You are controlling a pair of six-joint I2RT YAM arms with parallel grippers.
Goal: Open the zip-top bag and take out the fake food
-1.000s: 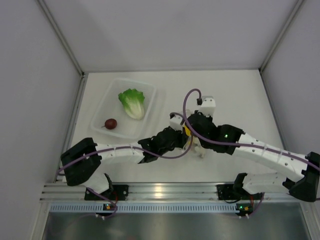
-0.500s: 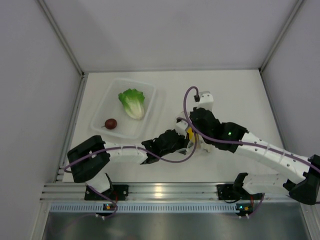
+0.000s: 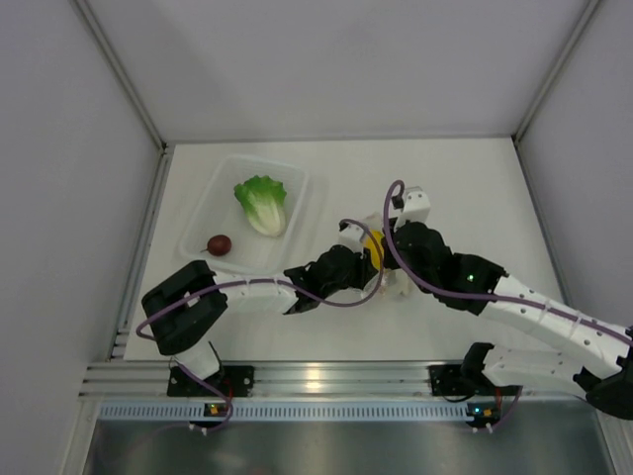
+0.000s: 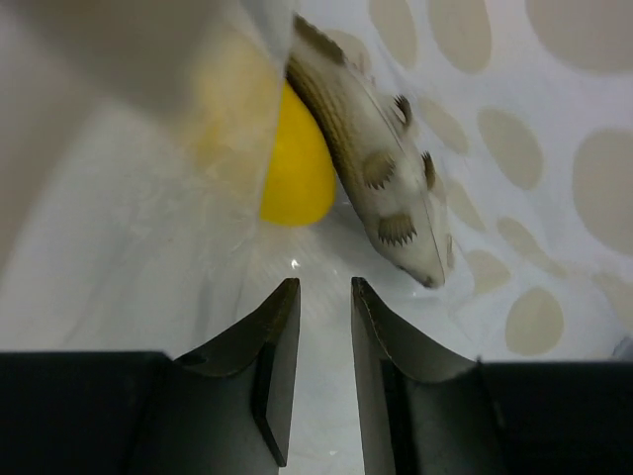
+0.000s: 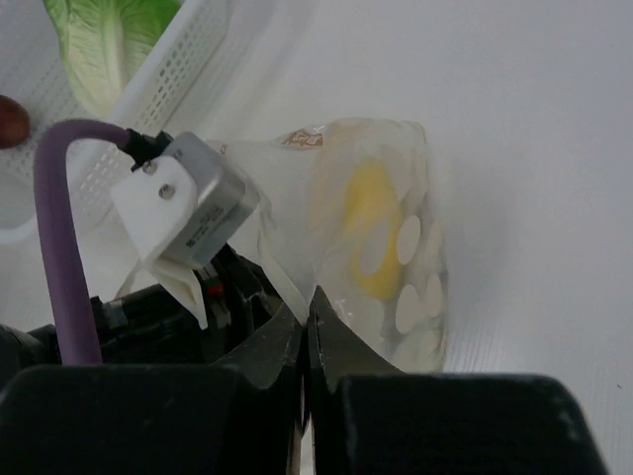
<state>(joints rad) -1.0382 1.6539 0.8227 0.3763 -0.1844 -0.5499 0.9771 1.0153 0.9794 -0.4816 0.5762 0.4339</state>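
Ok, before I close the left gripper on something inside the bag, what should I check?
1. Right gripper pinching the zip-top bag: ok, shut on the film edge.
2. Left gripper inside the bag, jaws apart: ok.
3. Something between the left jaws: not ok, the gap is empty.
4. Yellow piece and whitish-brown piece ahead of the fingertips: ok, both just beyond them.
5. Lettuce leaf and red fruit out, in the tray: ok.

Clear white-dotted zip-top bag (image 5: 423, 203), yellow piece (image 4: 297, 170), brown-striped whitish piece (image 4: 384, 193)
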